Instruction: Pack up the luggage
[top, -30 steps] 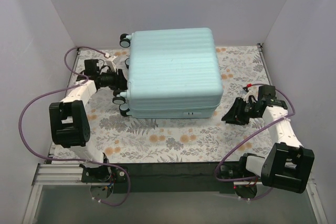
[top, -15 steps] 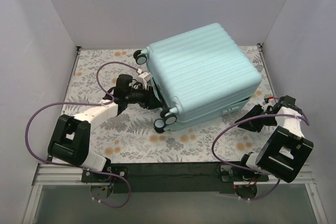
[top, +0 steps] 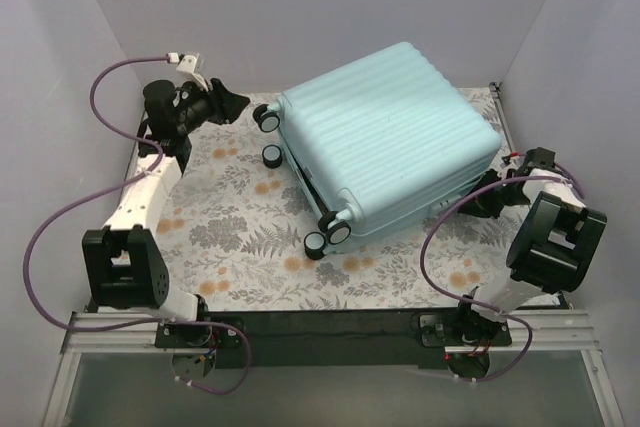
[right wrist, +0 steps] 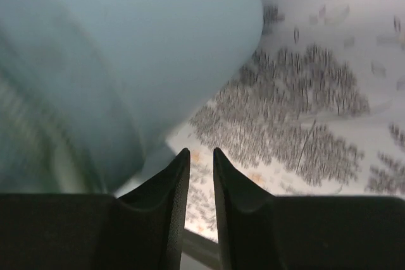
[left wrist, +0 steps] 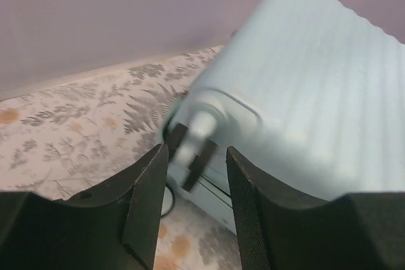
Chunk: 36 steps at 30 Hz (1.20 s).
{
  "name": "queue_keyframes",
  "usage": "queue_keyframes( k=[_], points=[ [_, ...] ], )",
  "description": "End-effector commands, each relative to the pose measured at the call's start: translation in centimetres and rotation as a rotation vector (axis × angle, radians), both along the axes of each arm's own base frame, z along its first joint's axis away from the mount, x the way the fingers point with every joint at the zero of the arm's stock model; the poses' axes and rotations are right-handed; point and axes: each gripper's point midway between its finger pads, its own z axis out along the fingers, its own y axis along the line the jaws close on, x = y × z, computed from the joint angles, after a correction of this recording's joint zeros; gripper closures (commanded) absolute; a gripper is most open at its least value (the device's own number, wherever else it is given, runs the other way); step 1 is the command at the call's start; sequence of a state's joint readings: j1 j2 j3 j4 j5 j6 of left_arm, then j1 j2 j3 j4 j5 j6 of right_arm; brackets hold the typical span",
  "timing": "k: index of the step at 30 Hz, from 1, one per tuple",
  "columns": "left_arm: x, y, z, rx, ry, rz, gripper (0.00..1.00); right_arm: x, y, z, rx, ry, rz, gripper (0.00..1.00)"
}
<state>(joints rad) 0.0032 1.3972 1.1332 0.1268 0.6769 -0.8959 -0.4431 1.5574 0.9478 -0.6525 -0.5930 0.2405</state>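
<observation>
The luggage (top: 385, 137) is a closed pale mint ribbed suitcase lying flat and turned at an angle on the floral cloth, its black wheels (top: 338, 230) facing left and front. My left gripper (top: 238, 105) is raised at the back left, apart from the wheel end, open and empty. In the left wrist view the luggage (left wrist: 304, 93) lies ahead, beyond the left gripper (left wrist: 196, 156). My right gripper (top: 482, 197) is low at the suitcase's right front corner. In the right wrist view its fingers (right wrist: 201, 151) are almost together with nothing between them, beside the blurred shell (right wrist: 114, 49).
The floral cloth (top: 240, 247) covers the table. White walls (top: 60, 97) close in the left, back and right sides. Purple cables (top: 60, 217) loop off both arms. The black front rail (top: 330, 322) runs along the near edge.
The suitcase has turned from square to angled. My left arm has lifted off its wheel end toward the back left. My right gripper has moved in to the suitcase's right front corner.
</observation>
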Motion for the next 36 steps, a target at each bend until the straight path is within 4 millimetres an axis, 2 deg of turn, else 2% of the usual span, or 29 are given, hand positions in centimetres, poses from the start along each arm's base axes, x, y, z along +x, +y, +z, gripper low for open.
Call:
queue_keyframes(
  k=[1,2,3,5,6,7,8,9,10,11,12,14,16,18,19,22,23,24,25,26,27,28,29,30,31,32,33,34,36],
  points=[
    [6.7,5.5,-4.0,0.052,0.067,0.257,0.59,7.0,1.1,2.7,-0.038,-0.225,0.074,0.71],
    [8.3,6.1,-2.7,0.024,0.045,0.276,0.58,8.3,1.4,2.6,-0.05,-0.233,0.094,0.72],
    [10.3,6.6,-5.3,0.015,0.1,0.285,0.57,9.3,1.2,2.7,-0.065,-0.251,0.101,0.71],
    [12.3,7.1,-6.1,-0.019,0.128,0.28,0.57,11.7,0.6,2.9,-0.096,-0.277,0.124,0.71],
    [13.9,7.3,-5.1,-0.037,0.107,0.279,0.56,12.5,0.2,3.0,-0.112,-0.286,0.129,0.71],
    [15.3,7.3,-7.8,-0.053,0.161,0.267,0.56,13.0,-0.2,2.6,-0.127,-0.277,0.136,0.71],
    [16.2,7.1,-8.5,-0.071,0.176,0.248,0.56,14.1,-1.0,3.8,-0.154,-0.309,0.139,0.71],
    [17.3,6.8,-7.7,-0.086,0.157,0.218,0.56,13.7,-1.3,3.6,-0.164,-0.295,0.154,0.71],
    [18.0,5.8,-10.7,-0.105,0.212,0.147,0.56,13.5,-1.7,3.9,-0.162,-0.293,0.149,0.71],
    [18.4,5.1,-11.0,-0.121,0.216,0.098,0.57,13.2,-1.8,4.0,-0.164,-0.289,0.153,0.71],
    [19.1,4.4,-10.0,-0.149,0.202,0.058,0.57,12.0,-1.6,3.4,-0.156,-0.254,0.159,0.71],
    [19.3,1.8,-12.9,-0.173,0.253,-0.057,0.59,10.8,-1.6,3.9,-0.164,-0.248,0.157,0.71],
    [19.4,-1.0,-13.1,-0.143,0.221,-0.145,0.59,9.0,-1.3,3.5,-0.173,-0.222,0.155,0.71],
    [19.4,-2.0,-14.7,-0.118,0.227,-0.177,0.59,8.1,-1.2,3.2,-0.175,-0.207,0.155,0.71],
    [18.5,-5.0,-15.2,-0.089,0.217,-0.241,0.59,7.5,-1.3,3.0,-0.186,-0.195,0.153,0.71],
    [15.9,-7.5,-16.3,-0.065,0.242,-0.37,0.62,6.9,-2.9,2.6,-0.21,-0.17,0.111,0.7],
    [14.1,-8.0,-17.9,-0.063,0.294,-0.405,0.62,6.8,-3.5,2.4,-0.212,-0.162,0.094,0.7],
    [12.2,-8.6,-16.3,-0.059,0.273,-0.457,0.63,6.8,-4.1,2.4,-0.213,-0.154,0.074,0.7],
    [10.4,-9.6,-16.3,-0.051,0.277,-0.495,0.65,6.7,-5.3,2.0,-0.217,-0.139,0.042,0.7],
    [7.3,-9.9,-19.3,-0.03,0.327,-0.529,0.66,6.9,-6.1,2.1,-0.229,-0.14,0.024,0.7],
    [4.5,-11.5,-18.7,-0.019,0.315,-0.605,0.66,6.9,-6.6,2.1,-0.234,-0.138,0.016,0.7],
    [2.3,-12.1,-16.1,0.006,0.248,-0.645,0.67,6.9,-7.1,1.7,-0.234,-0.13,0.01,0.7],
    [-1.6,-12.4,-18.4,0.016,0.302,-0.683,0.67,7.1,-7.4,1.9,-0.248,-0.137,0.019,0.7],
    [-4.3,-14.0,-17.7,0.028,0.281,-0.753,0.67,7.3,-7.6,1.8,-0.249,-0.139,0.021,0.7],
    [-6.8,-14.3,-15.6,0.045,0.236,-0.776,0.67,7.5,-7.7,1.4,-0.245,-0.135,0.031,0.7],
    [-8.6,-14.8,-15.6,0.054,0.239,-0.794,0.67,8.2,-8.0,1.7,-0.252,-0.154,0.04,0.7],
    [-11.3,-14.9,-16.9,0.047,0.301,-0.811,0.67,8.7,-8.2,1.8,-0.259,-0.171,0.053,0.71],
    [-12.3,-14.7,-15.3,0.044,0.272,-0.802,0.67,9.2,-8.3,1.2,-0.253,-0.171,0.064,0.7],
    [-13.4,-13.3,-16.0,-0.002,0.397,-0.715,0.67,11.3,-9.1,2.2,-0.281,-0.233,0.085,0.7]
  ],
)
